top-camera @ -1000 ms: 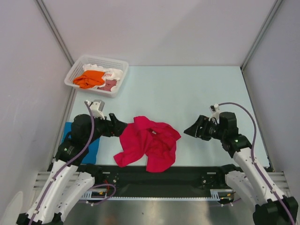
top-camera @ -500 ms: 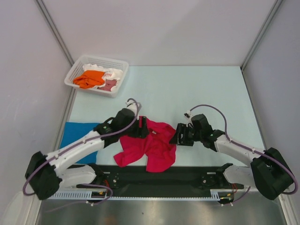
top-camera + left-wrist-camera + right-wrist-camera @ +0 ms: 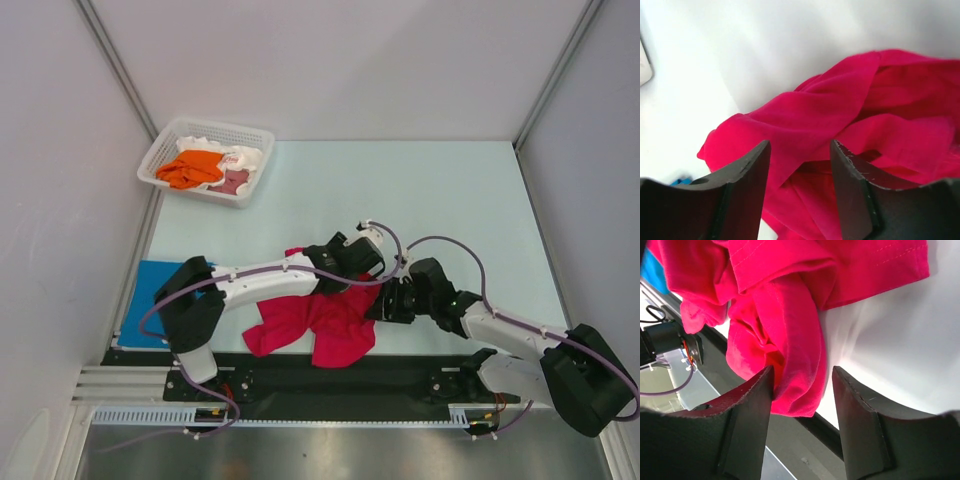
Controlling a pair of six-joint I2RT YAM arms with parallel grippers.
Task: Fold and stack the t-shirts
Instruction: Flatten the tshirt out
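Pale blue-green, the table [image 3: 400, 190] fills the overhead view between plain white walls. The left gripper [image 3: 378, 272] and right gripper [image 3: 376, 304] come together at the right edge of the crumpled red t-shirt [image 3: 335, 325], the left one on the far side of that edge and the right one on the near side, close to each other. From above, the arms' dark bodies hide how either pair of fingers stands. Well behind the left gripper and off to its left, a white lattice basket [image 3: 160, 150] holds an orange t-shirt [image 3: 190, 168], a white t-shirt [image 3: 245, 157] and a pink t-shirt [image 3: 235, 181]. A blue t-shirt [image 3: 150, 300] lies flat by the left arm's base. From the left wrist, the left gripper [image 3: 800, 150] has its two dark fingers spread, with a clear gap between them. The red t-shirt [image 3: 840, 115] is bunched in folds just ahead of the tips and shows through the gap, with nothing pinched; bare table [image 3: 715, 60] lies beyond, to the left. From the right wrist, the right gripper [image 3: 802, 375] is likewise spread. A thick rolled fold of the red t-shirt [image 3: 790, 300] hangs down into the gap, against its left finger [image 3: 747, 410]. White table [image 3: 890, 350] lies by its right finger, and a black rail [image 3: 815, 432] passes under the tips.
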